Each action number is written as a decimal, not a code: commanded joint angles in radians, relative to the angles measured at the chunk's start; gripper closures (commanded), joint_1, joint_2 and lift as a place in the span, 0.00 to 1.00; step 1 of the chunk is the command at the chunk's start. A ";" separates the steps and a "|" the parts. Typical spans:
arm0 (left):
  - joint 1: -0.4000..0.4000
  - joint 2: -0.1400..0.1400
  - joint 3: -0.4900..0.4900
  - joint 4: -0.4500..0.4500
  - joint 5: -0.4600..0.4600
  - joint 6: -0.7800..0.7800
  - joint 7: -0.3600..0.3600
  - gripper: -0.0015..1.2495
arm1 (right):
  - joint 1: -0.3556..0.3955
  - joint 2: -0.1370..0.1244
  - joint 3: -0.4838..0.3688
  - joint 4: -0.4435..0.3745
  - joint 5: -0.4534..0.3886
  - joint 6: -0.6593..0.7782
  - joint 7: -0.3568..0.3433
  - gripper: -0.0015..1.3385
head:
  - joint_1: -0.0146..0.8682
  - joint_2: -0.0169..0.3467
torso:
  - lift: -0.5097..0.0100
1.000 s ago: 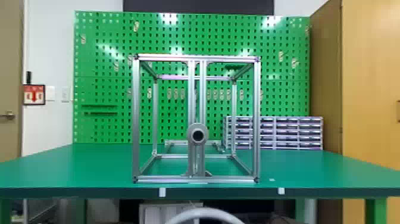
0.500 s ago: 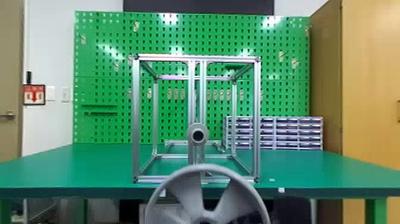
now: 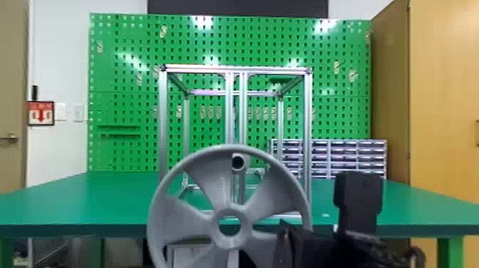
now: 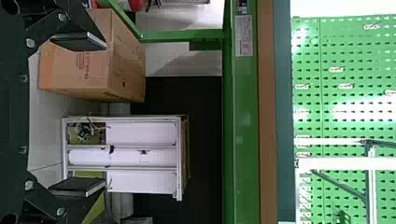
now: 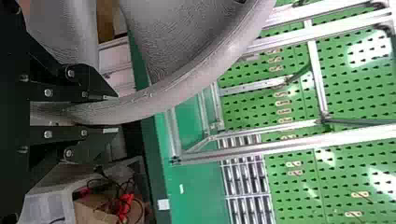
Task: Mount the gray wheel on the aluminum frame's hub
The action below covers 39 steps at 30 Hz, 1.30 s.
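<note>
My right gripper is at the lower right of the head view, at the right side of the gray wheel. The right wrist view has the gripper shut on the rim of the wheel. Upright, the wheel stands in front of the aluminum frame, its center hole lower than the frame's round hub, which shows between two spokes. In the left wrist view my left gripper is open with nothing between its fingers, pointing at the table's front side.
The frame stands on the green table. Behind it are a green pegboard and, to the right, a drawer rack. A cardboard box and a white cabinet are under the table.
The wheel has risen from the bottom edge and now overlaps the frame's lower part and hub. The right arm has come into the head view holding it.
</note>
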 commanded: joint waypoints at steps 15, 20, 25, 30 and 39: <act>0.003 0.022 -0.027 -0.004 -0.005 0.028 0.000 0.19 | -0.176 0.020 -0.005 0.084 -0.176 -0.010 -0.149 0.95 | 0.01 0.06 | 0.02; 0.006 0.024 -0.025 -0.008 -0.005 0.031 0.000 0.19 | -0.193 0.018 -0.026 0.106 -0.179 -0.018 -0.149 0.95 | 0.01 0.06 | 0.02; 0.005 0.024 -0.024 -0.009 -0.005 0.034 0.000 0.19 | -0.208 0.021 -0.045 0.127 -0.202 -0.025 -0.149 0.95 | 0.01 0.06 | 0.02; 0.005 0.024 -0.025 -0.011 -0.005 0.034 0.000 0.20 | -0.216 0.027 -0.043 0.137 -0.210 -0.028 -0.147 0.95 | 0.01 0.06 | 0.02; 0.000 0.025 -0.031 -0.035 -0.011 0.071 0.000 0.20 | -0.211 0.027 -0.048 0.141 -0.211 -0.031 -0.147 0.95 | 0.01 0.06 | 0.02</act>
